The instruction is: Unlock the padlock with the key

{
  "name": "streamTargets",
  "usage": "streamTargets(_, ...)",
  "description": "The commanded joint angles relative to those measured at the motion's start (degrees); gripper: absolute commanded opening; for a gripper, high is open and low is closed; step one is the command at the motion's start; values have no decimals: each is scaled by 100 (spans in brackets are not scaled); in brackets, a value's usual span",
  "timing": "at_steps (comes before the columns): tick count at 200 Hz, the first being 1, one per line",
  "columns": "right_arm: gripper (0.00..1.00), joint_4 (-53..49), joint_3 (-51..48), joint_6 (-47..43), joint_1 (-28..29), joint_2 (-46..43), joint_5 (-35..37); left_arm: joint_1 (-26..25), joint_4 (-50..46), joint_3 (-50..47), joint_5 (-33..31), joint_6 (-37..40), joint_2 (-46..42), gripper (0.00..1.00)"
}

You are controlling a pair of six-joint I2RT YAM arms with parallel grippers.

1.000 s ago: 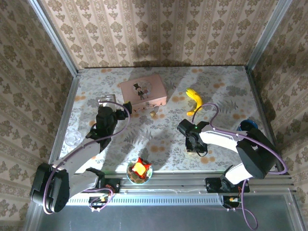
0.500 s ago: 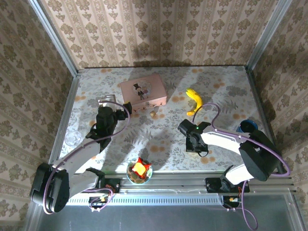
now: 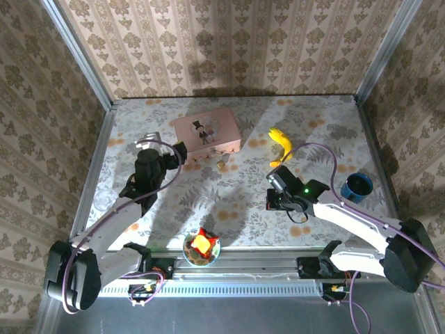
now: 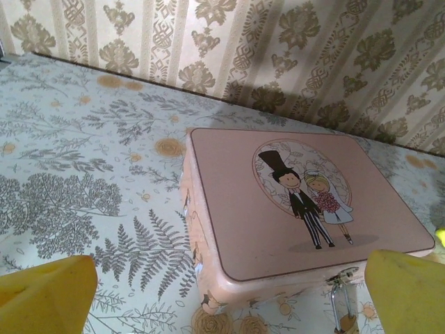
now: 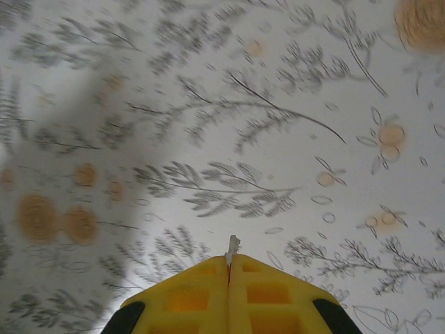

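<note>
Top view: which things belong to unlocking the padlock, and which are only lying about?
Job: padlock, key in the right gripper, pink box by the padlock.
Lying about: banana, blue cup, bowl.

You are seeing the padlock (image 4: pixel 341 307), a brass body under a thin silvery shackle, sitting low between the left gripper's (image 4: pixel 226 287) parted jaws, close to the right-hand one. The key (image 5: pixel 232 245) is poking its slim silvery tip out of the right gripper's (image 5: pixel 229 261) closed jaws.

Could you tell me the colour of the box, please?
Pink box; left wrist view shows it best.
</note>
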Motion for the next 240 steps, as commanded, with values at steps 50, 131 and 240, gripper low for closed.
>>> streamTargets(50, 0, 279, 1241, -17, -403, 170, -864, -8, 751, -279, 1062, 425, -234, 100)
streamTargets(131, 0, 1851, 1974, 817, -1275, 714, -3374, -739, 2177, -427, 3253, 1850, 439, 92)
streamTargets(240, 0, 2229, 2175, 948, -1364, 944, -4236, -1299, 3406, 187, 4822, 2776, 1758, 75)
